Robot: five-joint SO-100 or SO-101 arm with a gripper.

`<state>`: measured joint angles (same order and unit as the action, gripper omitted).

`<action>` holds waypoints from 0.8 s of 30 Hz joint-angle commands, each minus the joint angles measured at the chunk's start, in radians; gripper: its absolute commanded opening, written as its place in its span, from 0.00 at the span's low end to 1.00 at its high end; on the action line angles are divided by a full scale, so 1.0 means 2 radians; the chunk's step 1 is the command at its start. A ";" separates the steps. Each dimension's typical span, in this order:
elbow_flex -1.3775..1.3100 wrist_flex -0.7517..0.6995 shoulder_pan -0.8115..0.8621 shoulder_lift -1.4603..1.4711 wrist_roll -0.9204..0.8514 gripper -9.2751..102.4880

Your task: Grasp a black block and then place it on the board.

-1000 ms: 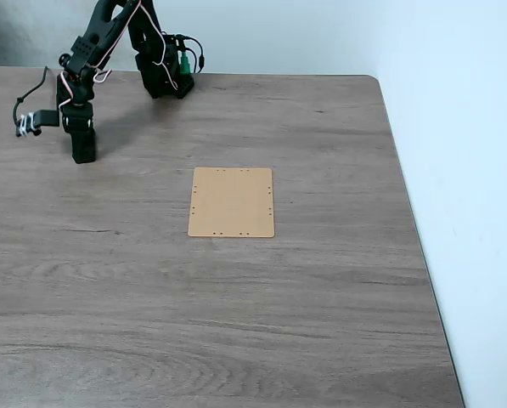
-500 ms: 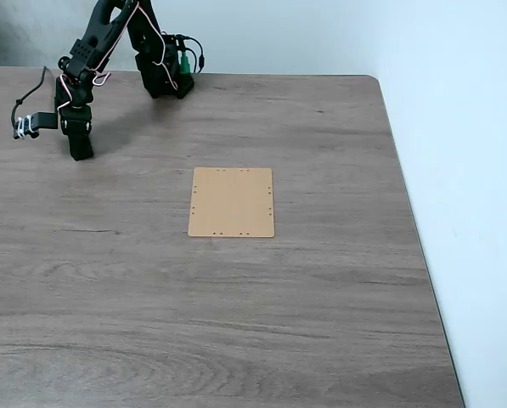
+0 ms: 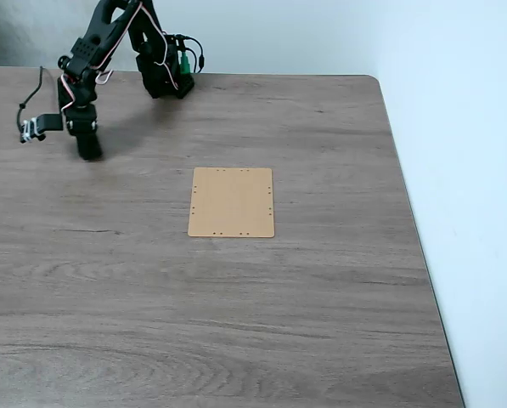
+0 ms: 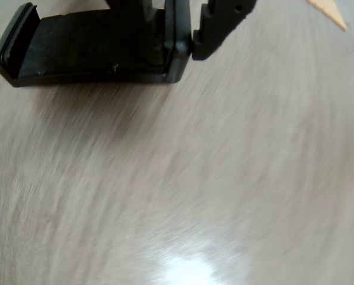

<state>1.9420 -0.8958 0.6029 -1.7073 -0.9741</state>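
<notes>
In the wrist view the black block lies sideways along the top edge, a raised lip at each end. My gripper is shut on its right-hand lip, with one finger pressing from the right. The wood grain below is streaked with motion blur. In the fixed view my gripper points down at the table's far left, and the block cannot be told apart from the black fingers there. The tan board lies flat mid-table, well to the gripper's right and nearer the camera. One corner of the board shows in the wrist view.
The arm's base stands at the table's back edge. A small white-and-black part on wires sticks out left of the wrist. The table's right edge runs along a pale blue wall.
The gripper has shut on the block and has barely moved in the fixed view. The board has not moved.
</notes>
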 commanded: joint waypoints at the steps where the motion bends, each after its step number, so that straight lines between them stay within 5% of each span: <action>1: -0.044 -0.035 -0.044 -0.054 0.019 0.09; 15: -0.186 -0.161 -0.299 -0.076 0.188 0.08; 24: -0.255 -0.150 -0.374 -0.005 0.242 0.08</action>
<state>1.5156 -1.2072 -0.1089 -1.7119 -0.4939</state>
